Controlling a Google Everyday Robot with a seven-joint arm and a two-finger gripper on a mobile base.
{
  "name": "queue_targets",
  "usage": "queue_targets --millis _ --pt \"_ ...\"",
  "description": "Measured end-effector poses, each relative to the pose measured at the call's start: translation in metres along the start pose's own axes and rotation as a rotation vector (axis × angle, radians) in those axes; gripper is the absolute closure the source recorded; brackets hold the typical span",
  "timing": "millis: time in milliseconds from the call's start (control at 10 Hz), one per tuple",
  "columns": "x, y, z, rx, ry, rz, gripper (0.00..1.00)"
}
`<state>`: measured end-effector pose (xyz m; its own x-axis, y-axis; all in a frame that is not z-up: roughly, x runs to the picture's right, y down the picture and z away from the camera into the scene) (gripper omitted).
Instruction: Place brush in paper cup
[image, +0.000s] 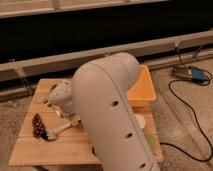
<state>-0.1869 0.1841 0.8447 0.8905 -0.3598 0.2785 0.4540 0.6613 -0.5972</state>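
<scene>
The brush (60, 129) lies slanted on the wooden table (55, 150), its dark head (50, 135) at the lower left and its white handle running up right toward my arm. My gripper (74, 118) is at the upper end of the handle, below the round white wrist (62, 95). My big white arm (112, 110) hides most of it. The paper cup (139, 121) shows as a white rim at the arm's right edge, mostly hidden.
A pine cone (37, 125) stands left of the brush head. An orange bin (144, 87) sits at the table's back right. A light green cup (150, 142) is near the front right corner. A cable and a blue box (192, 75) lie on the floor to the right.
</scene>
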Motion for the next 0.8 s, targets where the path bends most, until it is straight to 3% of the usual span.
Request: queue_targets --millis 500,800 --pt "0.015 0.012 -0.062 0.1 0.023 0.006 1.0" --pt "0.025 0.022 -0.105 0.198 0.069 -0.007 1.0"
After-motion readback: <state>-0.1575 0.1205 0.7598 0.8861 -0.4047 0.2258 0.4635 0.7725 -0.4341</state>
